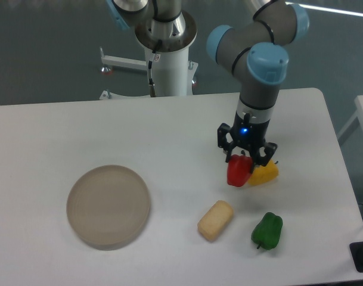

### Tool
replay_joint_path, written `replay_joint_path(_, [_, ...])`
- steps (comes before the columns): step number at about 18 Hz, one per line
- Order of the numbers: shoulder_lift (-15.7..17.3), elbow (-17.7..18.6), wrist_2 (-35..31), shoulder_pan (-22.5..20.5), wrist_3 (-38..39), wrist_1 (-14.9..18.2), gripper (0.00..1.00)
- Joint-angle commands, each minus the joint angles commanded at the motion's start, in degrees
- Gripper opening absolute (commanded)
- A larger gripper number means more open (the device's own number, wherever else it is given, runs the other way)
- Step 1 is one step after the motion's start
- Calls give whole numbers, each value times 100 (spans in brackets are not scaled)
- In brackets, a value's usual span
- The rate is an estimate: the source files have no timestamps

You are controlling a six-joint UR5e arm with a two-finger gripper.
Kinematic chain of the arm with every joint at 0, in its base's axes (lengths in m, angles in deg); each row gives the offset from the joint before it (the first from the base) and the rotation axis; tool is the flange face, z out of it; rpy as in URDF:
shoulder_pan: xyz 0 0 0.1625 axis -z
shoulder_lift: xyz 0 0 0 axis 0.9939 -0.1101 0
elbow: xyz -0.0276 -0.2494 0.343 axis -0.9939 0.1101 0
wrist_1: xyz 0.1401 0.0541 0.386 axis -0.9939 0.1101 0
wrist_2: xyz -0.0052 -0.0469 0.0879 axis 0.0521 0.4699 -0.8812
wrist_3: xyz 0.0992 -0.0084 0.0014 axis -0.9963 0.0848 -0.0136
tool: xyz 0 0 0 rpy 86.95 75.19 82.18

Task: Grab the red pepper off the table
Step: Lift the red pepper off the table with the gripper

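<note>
- The hand is pinching the red pepper by its top, fingers closed on either side of the stem end, and the pepper hangs just beneath it.
- The pepper is well clear of the counter; it has been lifted with the hand.
- It looks like a light, hollow toy with a hard, glossy skin, so I'd expect it to be stiff but slippery. The shoulders near the stem, where the hand has it, seem the safest place to hold.
- Right behind the pepper, on the far side from the round plate, the yellow pepper sits so close that they overlap in view; they are not touching.
- Below the hand, nearer to me, lie a pale bread-like block and the green pepper, both well apart from it.
- The beige plate lies far off to the side.
- The counter is smooth white, and the floor behind is dark grey.
</note>
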Motion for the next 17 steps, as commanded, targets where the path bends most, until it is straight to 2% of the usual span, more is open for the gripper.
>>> replay_joint_path(4, [-26, -299, -255, 18, -352, 237, 39])
replay_joint_path(6, [-79, -448, -606, 44, -632, 299, 39])
replay_joint_path(17, [-79, -405, -634, 79, -669, 273, 39])
